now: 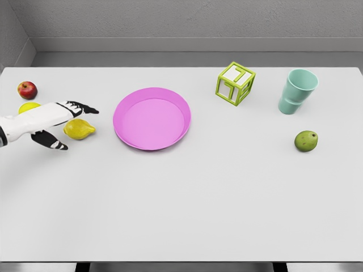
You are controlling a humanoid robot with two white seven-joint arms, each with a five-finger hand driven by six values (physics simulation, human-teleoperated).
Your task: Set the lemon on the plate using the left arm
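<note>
Currently, from my remote station, the head view reads as follows.

Left robot hand (62,126): I see it reaching in from the 9 o'clock edge of the tabletop (181,209), white forearm low over the surface. Its dark fingers (82,106) are spread and unclenched, the thumb below at about 7 o'clock of the lemon; they bracket the fruit and grasp nothing.

Lemon (79,129): yellow, lying on the tabletop at the far left, between the hand's upper fingers and its thumb. I cannot tell whether any finger touches it. It lies near the plate, at the plate's 9 o'clock, and is not yet on it.

Plate (151,141): pink, round, shallow-rimmed, left of the tabletop's centre, with nothing on it.

Second yellow fruit (27,107): partly hidden behind the forearm, at the lemon's 10 o'clock.

Apple (26,89): red, near the far-left corner, just beyond the second yellow fruit at its 12 o'clock.

Cube (235,83): green open frame with white panels, at the plate's 2 o'clock, well apart from it.

Cup (298,90): teal, upright, at the cube's 3 o'clock.

Green fruit (306,140): rounded, mottled green, on the tabletop at the cup's 6 o'clock.

Right arm: out of my view.
</note>
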